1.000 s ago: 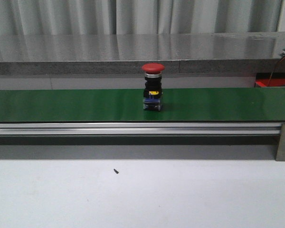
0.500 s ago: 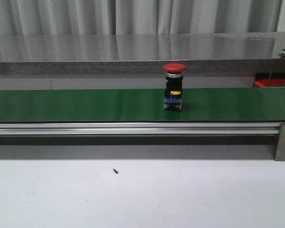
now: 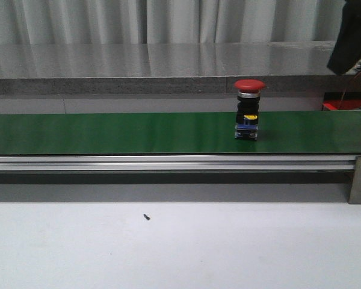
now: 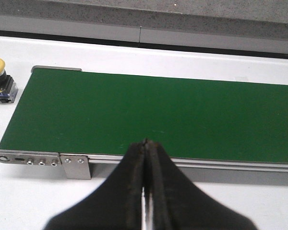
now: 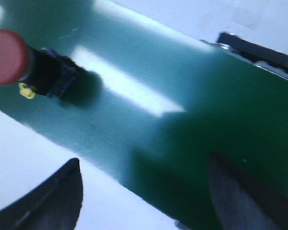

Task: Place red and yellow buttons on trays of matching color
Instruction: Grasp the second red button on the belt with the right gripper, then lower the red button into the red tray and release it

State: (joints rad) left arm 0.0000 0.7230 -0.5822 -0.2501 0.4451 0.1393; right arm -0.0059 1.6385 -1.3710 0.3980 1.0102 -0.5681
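One red button [image 3: 249, 110] stands upright on the green belt [image 3: 108, 132]; right gripper [image 5: 144, 196] spread wide, left gripper [image 4: 145, 148] closed empty.

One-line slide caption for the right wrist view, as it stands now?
Open right gripper above the green conveyor belt, with the upright red button off to one side, not yet between the fingers.

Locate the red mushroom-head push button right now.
Front view: the red mushroom-head push button stands upright on the green conveyor belt, right of centre, with nothing touching it.
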